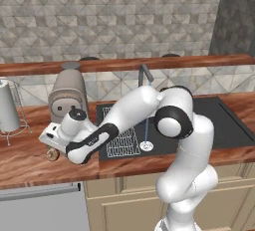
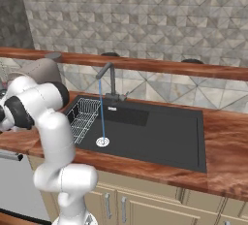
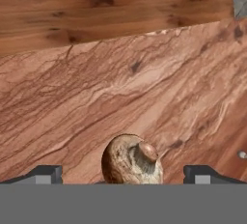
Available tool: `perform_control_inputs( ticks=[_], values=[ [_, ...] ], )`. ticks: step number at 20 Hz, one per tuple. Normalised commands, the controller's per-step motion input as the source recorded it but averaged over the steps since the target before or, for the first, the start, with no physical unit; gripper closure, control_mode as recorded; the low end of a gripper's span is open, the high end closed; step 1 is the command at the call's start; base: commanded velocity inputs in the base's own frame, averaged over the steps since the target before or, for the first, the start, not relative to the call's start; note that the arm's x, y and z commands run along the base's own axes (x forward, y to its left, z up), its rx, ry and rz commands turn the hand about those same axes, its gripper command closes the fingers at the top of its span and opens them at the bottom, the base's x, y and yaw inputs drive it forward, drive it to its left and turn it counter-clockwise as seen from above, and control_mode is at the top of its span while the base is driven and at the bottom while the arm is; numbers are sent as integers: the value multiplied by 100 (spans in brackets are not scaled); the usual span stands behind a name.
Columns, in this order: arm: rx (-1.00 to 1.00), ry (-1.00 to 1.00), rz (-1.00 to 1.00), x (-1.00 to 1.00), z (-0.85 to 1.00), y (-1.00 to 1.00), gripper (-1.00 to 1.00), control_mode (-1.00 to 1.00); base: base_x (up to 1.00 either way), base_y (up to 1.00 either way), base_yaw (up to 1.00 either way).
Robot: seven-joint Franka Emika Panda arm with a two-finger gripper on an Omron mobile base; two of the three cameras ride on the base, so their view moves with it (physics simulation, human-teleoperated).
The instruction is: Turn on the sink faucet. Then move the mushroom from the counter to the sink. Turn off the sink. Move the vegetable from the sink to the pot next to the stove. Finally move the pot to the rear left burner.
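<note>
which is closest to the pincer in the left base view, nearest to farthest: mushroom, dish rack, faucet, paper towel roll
1. mushroom, on the counter right under the pincer.
2. dish rack, in the sink's left part, to the pincer's right.
3. paper towel roll, at far left.
4. faucet, behind the sink.

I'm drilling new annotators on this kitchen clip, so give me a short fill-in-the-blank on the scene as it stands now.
1. Water runs from the faucet, so the tap is turned ____.
2. The mushroom lies on the wooden ____, not in the sink.
3. The pincer hangs over the mushroom with its jaws ____.
4. The wire rack sits inside the ____.

Missing words: on; counter; open; sink
</note>
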Motion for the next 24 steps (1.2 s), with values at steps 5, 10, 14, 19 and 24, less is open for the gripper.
perform_control_inputs(
  ticks=[5, 10, 14, 19, 24],
  values=[
    [-2, 3, -6, 15, -11, 15, -100, -100, 0, 0, 0],
    [-2, 0, -8, 15, -16, 0, -100, -100, 0, 0, 0],
    [-2, 0, -8, 19, -15, 0, -100, -100, 0, 0, 0],
    [0, 0, -5, 9, -9, 7, -100, -100, 0, 0, 0],
    [0, 0, -4, 4, -5, 12, -100, -100, 0, 0, 0]
  ],
)
